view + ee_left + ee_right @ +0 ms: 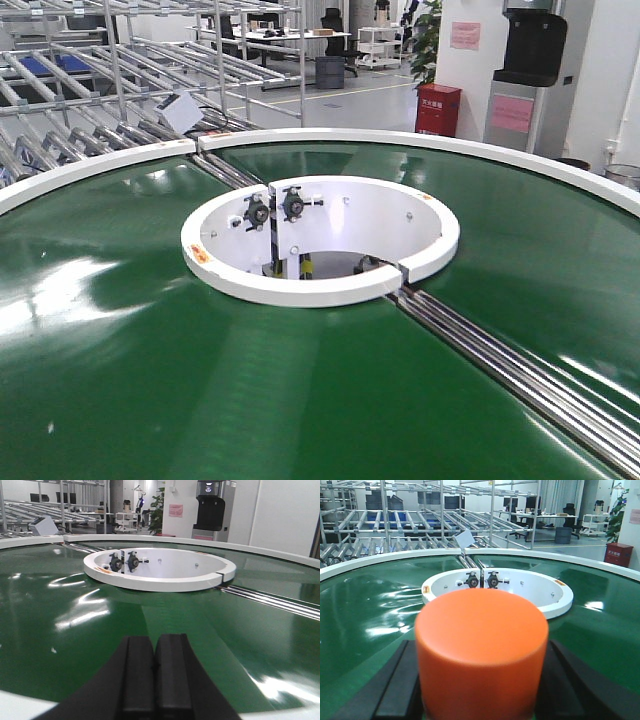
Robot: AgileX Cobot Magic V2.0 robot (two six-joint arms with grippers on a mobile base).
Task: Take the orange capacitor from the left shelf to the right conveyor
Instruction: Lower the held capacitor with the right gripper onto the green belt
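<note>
right now my right tool [481, 697] is clamped on the smooth, bright orange capacitor [481, 645], a stubby cylinder with a flat, matte top. its black fingers [395, 690] press in from either side. i hold it upright and low over the glossy dark-green conveyor belt [120, 380], i judge so that it can go down on its flat base without tipping. whether the base touches the belt i cannot tell, since the cylinder hides it. so the capacitor is at the conveyor, in my grip and not yet let go.

my left tool [154, 680] has its two black rubbery pads pressed together on nothing. it hovers over the near edge of the belt, kept out of the way, i think.

the belt is slick and throws the ceiling lights back in white streaks, so a smooth can may slide on it. the white circular inner rim [300, 290] looks hard and painted, with a split on one side. shiny steel rollers [520, 375] run out from that split across the green. plain belt, away from those rollers, seems the steadier spot. beyond the outer edge stand steel-tube roller racks [395, 525].
</note>
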